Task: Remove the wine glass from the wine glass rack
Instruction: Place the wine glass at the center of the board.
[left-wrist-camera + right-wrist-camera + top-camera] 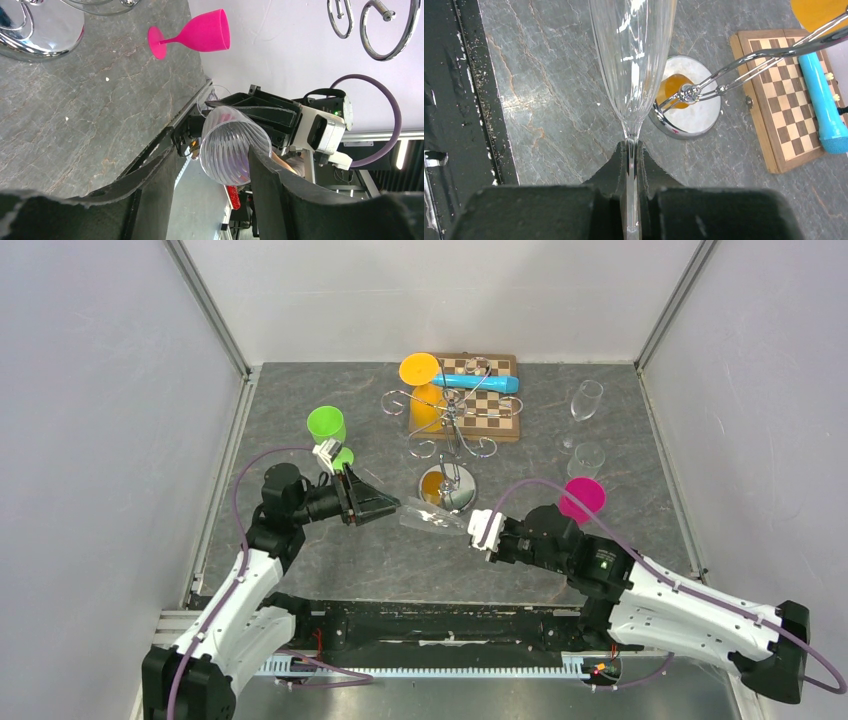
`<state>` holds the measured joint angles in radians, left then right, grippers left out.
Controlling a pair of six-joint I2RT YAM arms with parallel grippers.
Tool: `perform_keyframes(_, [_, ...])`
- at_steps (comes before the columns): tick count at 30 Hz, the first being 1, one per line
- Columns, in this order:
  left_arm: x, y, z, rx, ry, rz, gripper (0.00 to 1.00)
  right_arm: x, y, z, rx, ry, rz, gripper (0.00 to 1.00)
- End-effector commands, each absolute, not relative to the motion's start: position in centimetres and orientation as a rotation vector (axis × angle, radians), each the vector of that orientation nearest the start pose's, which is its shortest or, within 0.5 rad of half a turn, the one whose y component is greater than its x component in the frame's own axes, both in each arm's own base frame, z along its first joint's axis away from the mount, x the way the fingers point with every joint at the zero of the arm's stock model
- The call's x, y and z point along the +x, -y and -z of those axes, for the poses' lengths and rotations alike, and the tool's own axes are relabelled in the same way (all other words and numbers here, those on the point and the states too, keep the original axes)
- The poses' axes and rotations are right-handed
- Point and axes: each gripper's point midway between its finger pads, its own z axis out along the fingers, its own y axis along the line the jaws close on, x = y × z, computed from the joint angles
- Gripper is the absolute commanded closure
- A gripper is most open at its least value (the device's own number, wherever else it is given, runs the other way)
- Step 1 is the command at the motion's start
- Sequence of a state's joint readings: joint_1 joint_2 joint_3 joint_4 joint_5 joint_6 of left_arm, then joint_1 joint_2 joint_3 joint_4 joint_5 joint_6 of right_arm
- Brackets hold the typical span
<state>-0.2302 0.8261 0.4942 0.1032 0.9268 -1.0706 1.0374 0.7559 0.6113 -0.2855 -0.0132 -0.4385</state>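
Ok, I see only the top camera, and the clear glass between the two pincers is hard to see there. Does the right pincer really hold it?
Observer: Yes. The right wrist camera shows the right pincer shut on the thin stem of the clear ribbed wine glass.
Operator: And the left pincer?
Observer: The left pincer is open; its fingers stand at both sides of the glass's mouth.
Operator: Is the stem free of the rack?
Observer: Yes, no wire of the shiny chrome rack goes round it.
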Motion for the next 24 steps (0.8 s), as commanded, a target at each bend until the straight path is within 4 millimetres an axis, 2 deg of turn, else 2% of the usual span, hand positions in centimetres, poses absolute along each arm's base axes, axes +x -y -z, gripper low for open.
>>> perform_keyframes(1, [18.4, 21.1, -23.2, -0.053, -2.082, 1.72, 0.41, 16.5, -26.0, -22.6, -1.322, -1.363, -0.425, 1.0])
perform_keyframes(6, [18.2, 21.0, -22.9, -0.044, -2.104, 1.703, 0.45, 16.6, -26.6, -23.7, -1.322, -1.335, -0.43, 1.0])
perform_keyframes(13, [17.9, 21.0, -22.9, -0.034, -2.105, 1.71, 0.5, 16.7, -27.3, -23.9, -1.342, -1.332, -0.419, 1.0])
perform_keyframes(24, [17.2, 21.0, -22.7, -0.01, -2.119, 1.721, 0.78, 17.3, -27.3, -24.1, -1.327, -1.343, -0.382, 1.0])
